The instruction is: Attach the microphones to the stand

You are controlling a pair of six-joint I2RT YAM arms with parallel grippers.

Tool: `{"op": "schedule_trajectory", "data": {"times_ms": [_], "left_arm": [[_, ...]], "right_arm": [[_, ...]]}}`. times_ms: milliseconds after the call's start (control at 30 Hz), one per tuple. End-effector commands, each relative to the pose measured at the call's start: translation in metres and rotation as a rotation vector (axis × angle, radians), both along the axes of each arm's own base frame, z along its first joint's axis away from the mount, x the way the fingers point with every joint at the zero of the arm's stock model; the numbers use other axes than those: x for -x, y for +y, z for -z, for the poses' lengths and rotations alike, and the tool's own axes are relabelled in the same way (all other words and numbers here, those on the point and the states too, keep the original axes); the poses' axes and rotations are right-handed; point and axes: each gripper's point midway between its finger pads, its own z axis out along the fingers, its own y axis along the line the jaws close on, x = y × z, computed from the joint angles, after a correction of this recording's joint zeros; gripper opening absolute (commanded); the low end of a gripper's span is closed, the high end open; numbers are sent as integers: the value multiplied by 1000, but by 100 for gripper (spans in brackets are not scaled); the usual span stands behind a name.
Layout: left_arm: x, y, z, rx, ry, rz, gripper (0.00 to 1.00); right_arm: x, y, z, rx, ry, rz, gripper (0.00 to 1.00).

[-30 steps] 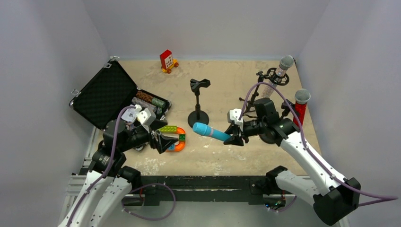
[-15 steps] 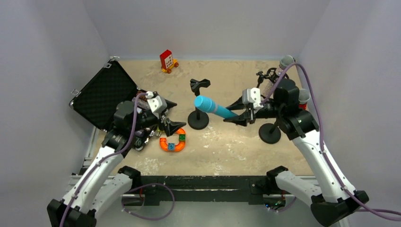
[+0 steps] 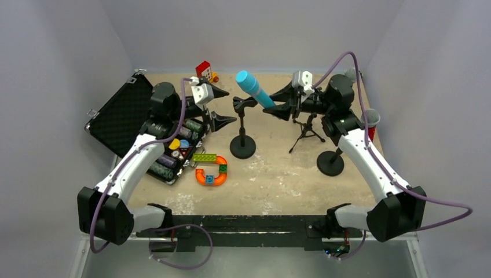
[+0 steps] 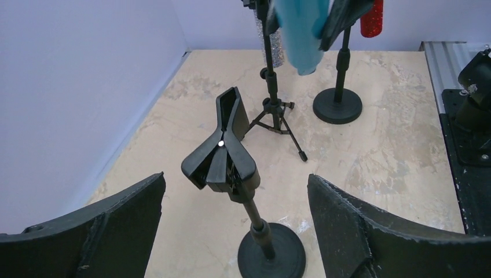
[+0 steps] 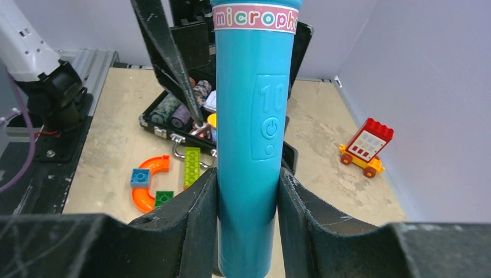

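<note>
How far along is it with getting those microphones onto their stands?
Two of three look done: the red glitter mic sits in the round-base stand, the silver glitter mic on the tripod. In hand: the right gripper holds the light-blue mic up beside the middle stand's empty clip, with the left gripper open nearby. Left: seating that mic.

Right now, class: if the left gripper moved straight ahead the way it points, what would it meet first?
Most likely the empty stand's clip, which sits straight ahead between the open fingers of the left gripper; depth is hard to judge.
</note>
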Motion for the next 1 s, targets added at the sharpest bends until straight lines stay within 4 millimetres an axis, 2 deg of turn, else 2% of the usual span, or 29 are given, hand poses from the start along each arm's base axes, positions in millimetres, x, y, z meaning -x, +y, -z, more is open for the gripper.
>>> {"op": "schedule_trajectory", "data": {"times_ms": [0, 200, 367, 467, 567, 633, 667, 700, 733, 867, 967], "left_arm": [[2, -10, -29, 3, -133, 129, 95], [-16, -15, -19, -17, -86, 141, 90], [-23, -21, -10, -26, -24, 181, 82], [-24, -24, -6, -23, 6, 204, 73], [-24, -26, -3, -20, 41, 221, 62], [-25, -27, -1, -18, 57, 225, 44], [-26, -28, 0, -18, 67, 226, 30], [-26, -28, 1, -18, 78, 224, 20], [-26, -27, 2, -18, 82, 222, 14], [-26, -27, 5, -14, 91, 218, 2], [-24, -28, 4, -7, 98, 223, 1]], "right_arm": [[-18, -1, -34, -77, -103, 53, 0], [-40, -3, -16, -88, -36, 71, 0], [-50, -1, 0, -88, -11, 63, 0], [-60, 2, 13, -82, 20, 61, 0], [-65, 5, 27, -80, 79, 51, 0], [-64, 7, 33, -82, 80, 36, 0], [-63, 7, 37, -83, 76, 32, 0], [-62, 7, 40, -82, 70, 25, 0], [-61, 7, 44, -80, 68, 18, 0], [-59, 9, 56, -71, 99, -11, 0], [-56, 13, 64, -82, 96, -31, 0]]}}
